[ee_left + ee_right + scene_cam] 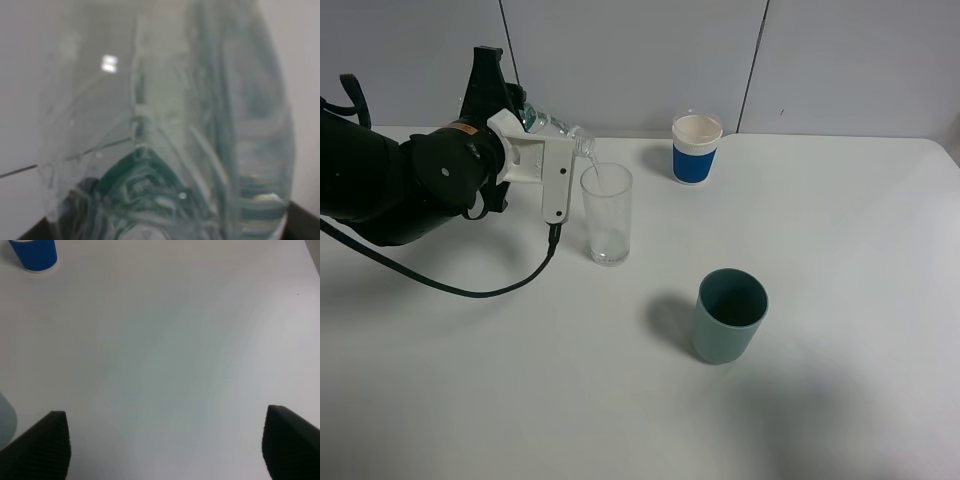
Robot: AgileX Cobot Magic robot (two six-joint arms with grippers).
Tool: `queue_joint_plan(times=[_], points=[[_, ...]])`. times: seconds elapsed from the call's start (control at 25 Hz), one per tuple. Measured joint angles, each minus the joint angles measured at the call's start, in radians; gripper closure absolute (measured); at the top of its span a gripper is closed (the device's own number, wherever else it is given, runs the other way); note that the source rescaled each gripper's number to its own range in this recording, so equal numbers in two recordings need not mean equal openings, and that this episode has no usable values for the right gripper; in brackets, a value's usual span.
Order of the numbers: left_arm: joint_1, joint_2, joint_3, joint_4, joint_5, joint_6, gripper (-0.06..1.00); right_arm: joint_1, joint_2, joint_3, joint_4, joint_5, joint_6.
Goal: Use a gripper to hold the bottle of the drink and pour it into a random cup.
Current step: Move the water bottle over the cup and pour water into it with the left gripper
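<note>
White table (860,400) free along front and right edges. Obstacles: tall clear glass (607,215) left of middle, blue-sleeved white paper cup (696,150) by back edge, grey-green opaque cup (728,315) mid-table.

Exterior high camera sat above the near side of the white table (840,300), angled down and across toward the grey back wall (620,50), taking in the whole worktop. Left wrist camera sat almost against the bottle (165,125), which filled its blurred frame. Right wrist camera looked down on bare tabletop from farther off, sharing the blue-sleeved paper cup (34,254) with the high view.

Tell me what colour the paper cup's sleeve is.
Blue. The sleeve shows best in the exterior high view.
</note>
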Motion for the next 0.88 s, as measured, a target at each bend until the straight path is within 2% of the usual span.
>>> queue_joint_plan(times=[0.88], points=[[0.000,0.000,0.000,0.000,-0.010,0.042,0.90,0.000,0.000,0.000,0.000,0.000,0.000]])
